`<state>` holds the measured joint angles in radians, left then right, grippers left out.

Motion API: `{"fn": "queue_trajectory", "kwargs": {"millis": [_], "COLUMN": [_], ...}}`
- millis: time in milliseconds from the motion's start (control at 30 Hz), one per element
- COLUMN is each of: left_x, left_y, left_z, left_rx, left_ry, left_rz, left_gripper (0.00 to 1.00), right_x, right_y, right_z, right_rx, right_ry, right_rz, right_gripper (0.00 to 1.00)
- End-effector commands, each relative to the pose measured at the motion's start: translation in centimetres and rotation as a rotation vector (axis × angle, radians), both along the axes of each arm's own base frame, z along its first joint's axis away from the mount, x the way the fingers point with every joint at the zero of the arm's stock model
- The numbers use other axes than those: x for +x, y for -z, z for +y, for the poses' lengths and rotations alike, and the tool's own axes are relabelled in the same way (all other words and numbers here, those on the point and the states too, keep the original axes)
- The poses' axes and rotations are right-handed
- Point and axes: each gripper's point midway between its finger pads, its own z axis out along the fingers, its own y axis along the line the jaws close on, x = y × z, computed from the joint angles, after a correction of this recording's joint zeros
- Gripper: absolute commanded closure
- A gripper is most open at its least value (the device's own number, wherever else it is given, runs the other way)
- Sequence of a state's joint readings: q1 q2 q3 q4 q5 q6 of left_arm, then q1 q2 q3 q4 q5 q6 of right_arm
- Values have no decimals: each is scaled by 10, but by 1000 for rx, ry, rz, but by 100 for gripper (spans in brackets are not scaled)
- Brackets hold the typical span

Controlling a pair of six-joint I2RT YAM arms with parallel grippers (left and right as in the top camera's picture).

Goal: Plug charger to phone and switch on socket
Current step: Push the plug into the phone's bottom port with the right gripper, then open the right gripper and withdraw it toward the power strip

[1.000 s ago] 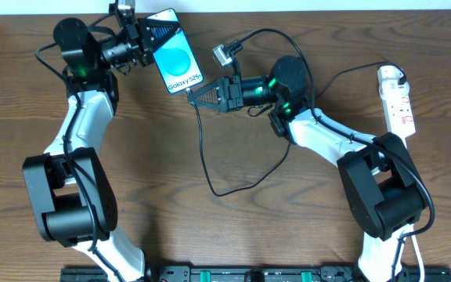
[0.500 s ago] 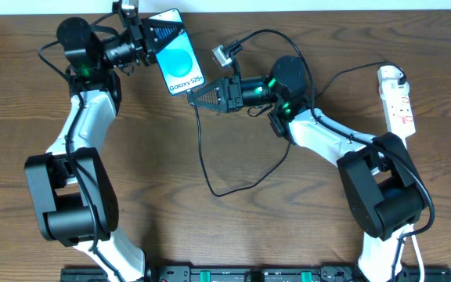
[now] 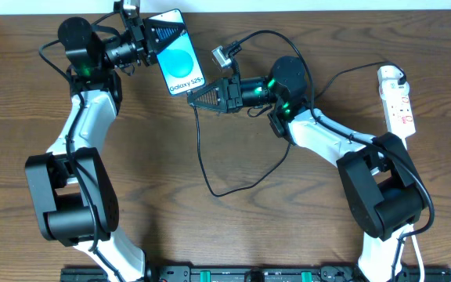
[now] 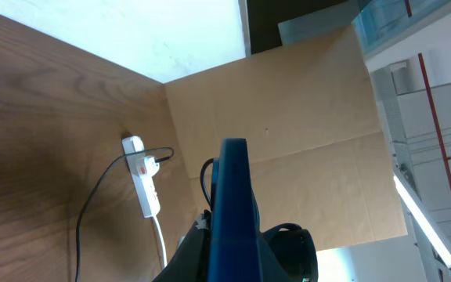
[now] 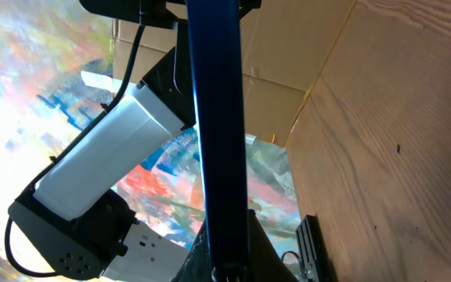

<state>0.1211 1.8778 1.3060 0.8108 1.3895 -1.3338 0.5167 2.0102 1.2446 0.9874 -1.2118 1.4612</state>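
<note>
Cyan-screened phone [image 3: 177,56], black cable [image 3: 200,145], white socket [image 3: 398,103], brown table [image 3: 241,235].

One phone [image 3: 177,61], one charger [image 3: 201,153], one socket [image 3: 398,102] and two arms [image 3: 82,125] are present.

Readable text: one line only.
Black "Galaxy S25+" stands on the cyan screen of the phone [image 3: 177,61]; the socket's [image 3: 398,102] red marks are too small to read.

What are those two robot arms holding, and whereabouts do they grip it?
The left tool grips the phone by its top end; the right tool pinches the charger near its plug tip.
</note>
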Motion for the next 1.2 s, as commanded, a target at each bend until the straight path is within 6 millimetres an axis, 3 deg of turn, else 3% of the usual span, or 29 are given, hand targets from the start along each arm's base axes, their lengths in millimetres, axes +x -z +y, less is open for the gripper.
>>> {"fn": "queue_trajectory", "kwargs": {"millis": [0, 633, 667, 700, 833, 900, 1000, 1167], "left_x": [-19, -21, -21, -21, -21, -21, -21, -21], "left_y": [-5, -4, -4, -4, -4, -4, -4, -4], "left_z": [-15, -16, -16, -16, -16, -16, -16, -15], "left_rx": [24, 26, 26, 26, 26, 26, 26, 26], "left_ry": [124, 139, 139, 139, 139, 138, 138, 138], "left_rz": [-37, -37, -37, -37, -37, -37, -37, -37], "left_gripper": [93, 93, 93, 93, 93, 93, 93, 93], "right_x": [24, 39, 39, 38, 37, 36, 35, 34], "right_y": [-4, -6, -6, -6, -6, -5, -5, -5], "right_z": [1, -5, -5, -5, -5, -5, -5, -5], "right_rx": [26, 34, 33, 33, 32, 31, 29, 28], "right_ry": [133, 196, 194, 192, 185, 178, 171, 167], "right_rz": [16, 63, 62, 59, 52, 49, 48, 47], "right_gripper": [99, 95, 91, 80, 28, 15, 6, 1]}}
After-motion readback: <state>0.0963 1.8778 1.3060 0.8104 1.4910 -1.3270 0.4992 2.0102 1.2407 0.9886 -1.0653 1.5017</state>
